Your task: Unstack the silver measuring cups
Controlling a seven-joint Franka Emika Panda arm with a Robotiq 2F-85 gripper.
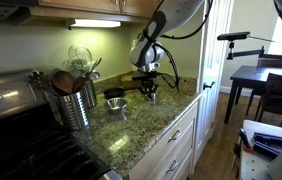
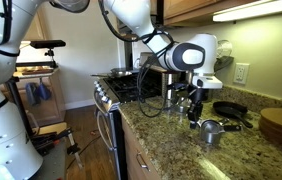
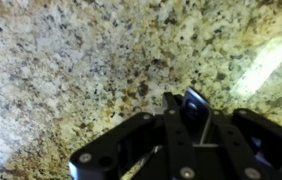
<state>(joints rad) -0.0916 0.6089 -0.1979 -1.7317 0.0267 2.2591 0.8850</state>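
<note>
gripper (image 3: 184,106): jaws are being closed on a thin handle, with a small gap left between them

what's being pinched: a shiny flat handle (image 3: 194,99) is being clamped right at the fingertips. The rest of it is being hidden by the fingers, so which cup it belongs to can't be told tbh

silver measuring cups (image 2: 213,128): these are being seen sitting on the counter just beside the hand, lower than the fingertips and right at them. They're also being shown in an exterior view (image 1: 116,104)

dark round pan (image 2: 232,110): it's being seen near the cups, a bit farther from the hand than they are

granite countertop (image 3: 71,70): this is being seen spread out underneath the hand

perforated utensil canister (image 1: 76,102): it's being seen well apart from the hand, beyond the cups, and is being filled with wooden spoons
</note>
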